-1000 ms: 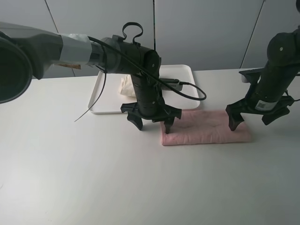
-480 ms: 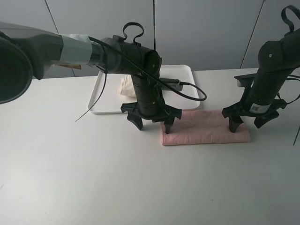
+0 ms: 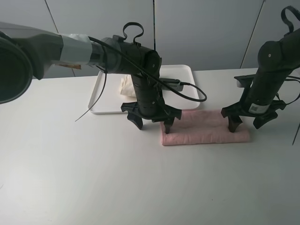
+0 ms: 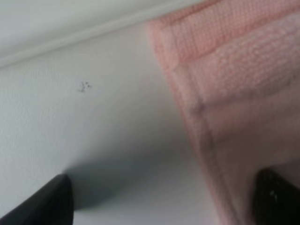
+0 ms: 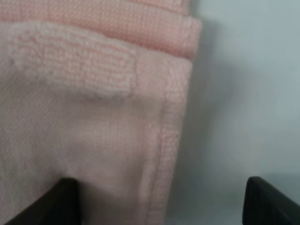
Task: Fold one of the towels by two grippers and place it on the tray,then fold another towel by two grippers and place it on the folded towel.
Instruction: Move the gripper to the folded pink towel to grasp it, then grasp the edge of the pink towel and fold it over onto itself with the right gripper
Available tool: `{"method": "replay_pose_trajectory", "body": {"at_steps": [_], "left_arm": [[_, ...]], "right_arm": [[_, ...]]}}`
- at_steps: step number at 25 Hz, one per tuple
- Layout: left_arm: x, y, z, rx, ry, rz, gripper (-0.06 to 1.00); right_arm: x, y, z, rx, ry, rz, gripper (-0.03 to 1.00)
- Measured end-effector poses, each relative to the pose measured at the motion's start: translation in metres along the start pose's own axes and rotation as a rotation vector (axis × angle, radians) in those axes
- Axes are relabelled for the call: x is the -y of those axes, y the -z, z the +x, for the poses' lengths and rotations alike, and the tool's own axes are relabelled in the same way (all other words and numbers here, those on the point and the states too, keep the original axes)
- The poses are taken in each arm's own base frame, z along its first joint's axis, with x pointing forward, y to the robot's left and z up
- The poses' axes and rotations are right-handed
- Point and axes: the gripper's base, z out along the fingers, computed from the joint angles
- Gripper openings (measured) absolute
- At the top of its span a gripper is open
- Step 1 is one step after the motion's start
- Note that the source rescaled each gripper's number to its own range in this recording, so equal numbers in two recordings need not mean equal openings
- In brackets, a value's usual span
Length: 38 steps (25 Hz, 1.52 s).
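At my remote station, the white table carries the white tray at its far side. In front of it the pink towel lies as a long doubled strip, near the tray's rim. The cream towel sits folded in the tray, partly hidden by the left arm, so I judge the first half done and the pink towel's fold in hand.

The left gripper stands at the strip's left end, jaws spread wide and gripping nothing, one fingertip over the cloth, the other on bare table. The right gripper straddles the right end the same way, jaws apart and empty. Next, as I read it, both must pinch the layered edges squarely before folding or lifting.
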Motion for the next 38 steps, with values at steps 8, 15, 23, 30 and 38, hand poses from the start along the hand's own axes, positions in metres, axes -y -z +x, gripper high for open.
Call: {"method": "replay_pose_trajectory", "body": {"at_steps": [8,15,23,30,38], "left_arm": [[0.0,0.0,0.0,0.0,0.0,0.0,0.98],[0.0,0.0,0.0,0.0,0.0,0.0,0.98],[0.0,0.0,0.0,0.0,0.0,0.0,0.98],[0.0,0.0,0.0,0.0,-0.015,0.0,0.98],[-0.0016,0.0004,0.0021,-0.026,-0.023,-0.018,0.98]], "right_arm": [[-0.0015,-0.0057,0.0,-0.02,-0.016,-0.021,0.69],[-0.0025,-0.0082,-0.0004,-0.034,-0.026,-0.032,0.6],[-0.0093,-0.0087,0.0,-0.04,-0.034,-0.071,0.16],[-0.0097,-0.0085,-0.0001,-0.042,-0.014,-0.076,0.06],[-0.0099,-0.006,0.0012,-0.052,-0.012,-0.079,0.06]]}}
